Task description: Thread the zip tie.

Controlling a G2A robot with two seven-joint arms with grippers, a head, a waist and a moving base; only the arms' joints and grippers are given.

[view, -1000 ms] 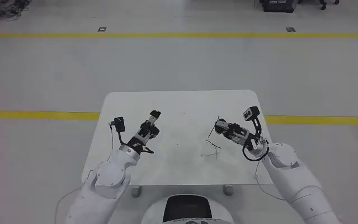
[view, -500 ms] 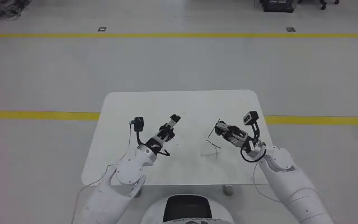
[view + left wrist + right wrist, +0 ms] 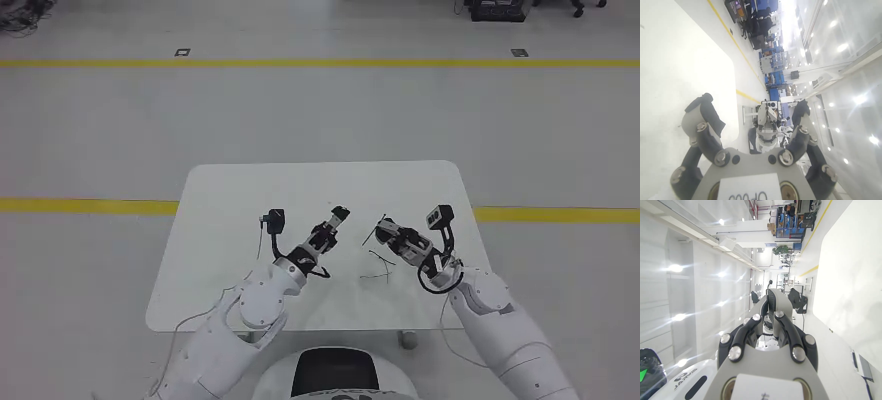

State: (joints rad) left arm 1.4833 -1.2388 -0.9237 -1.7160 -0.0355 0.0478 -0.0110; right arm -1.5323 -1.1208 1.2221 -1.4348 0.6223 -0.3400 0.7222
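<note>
The left gripper (image 3: 339,213) hovers over the middle of the table (image 3: 230,200), fingers (image 3: 706,111) spread wide. Just right of it, the right gripper (image 3: 382,226) pinches the zip tie (image 3: 769,286). The left gripper's best approach is probably in line with the strap, closing squarely on its free end without bending it.

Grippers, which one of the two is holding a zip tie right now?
The right gripper, shut on a thin dark zip tie that sticks out past its tips; the left gripper is open and empty.
</note>
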